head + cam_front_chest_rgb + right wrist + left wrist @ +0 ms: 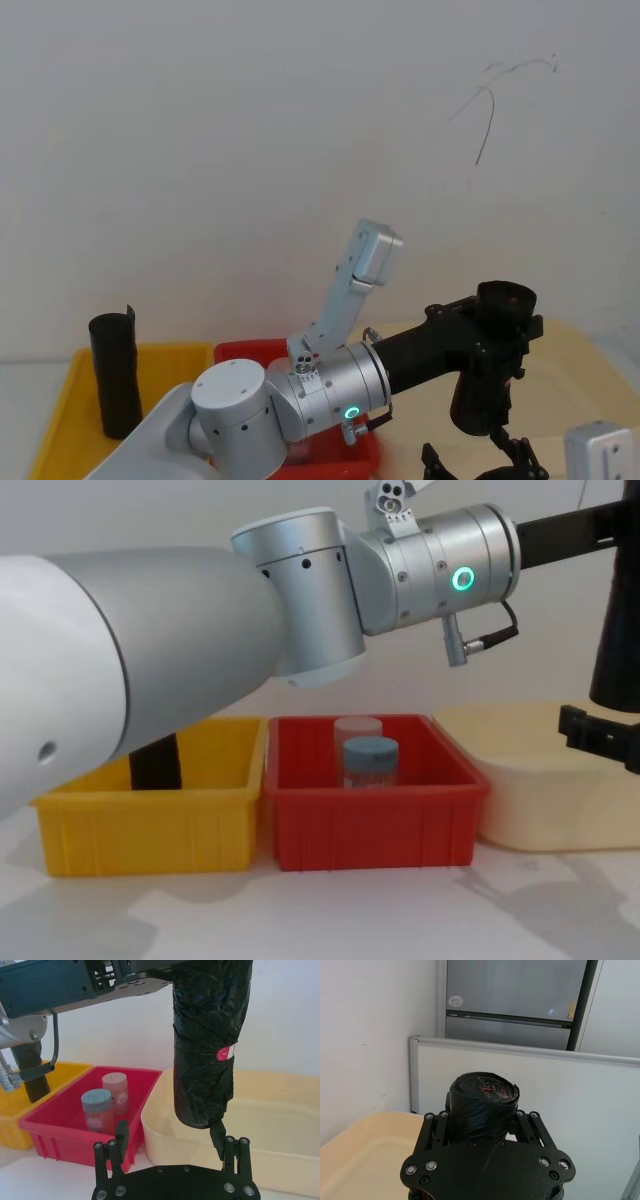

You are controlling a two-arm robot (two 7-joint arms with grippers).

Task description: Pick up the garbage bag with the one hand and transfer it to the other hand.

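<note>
Bins: 3, in one row. Yellow bin (150, 825) at left, red bin (375, 825) in the centre, cream bin (540, 800) at right.

Jars: 2, both in the red bin. The blue-lidded jar (371, 760) is nearer; the pale-lidded jar (357, 730) is just behind it.

Black rolls: 2. One, the garbage bag (207, 1060), is raised at right. The second roll (115, 375) stands upright in the yellow bin.

Grippers: 2, the left gripper (482, 1125) and the right gripper (170, 1137), both at right.
</note>
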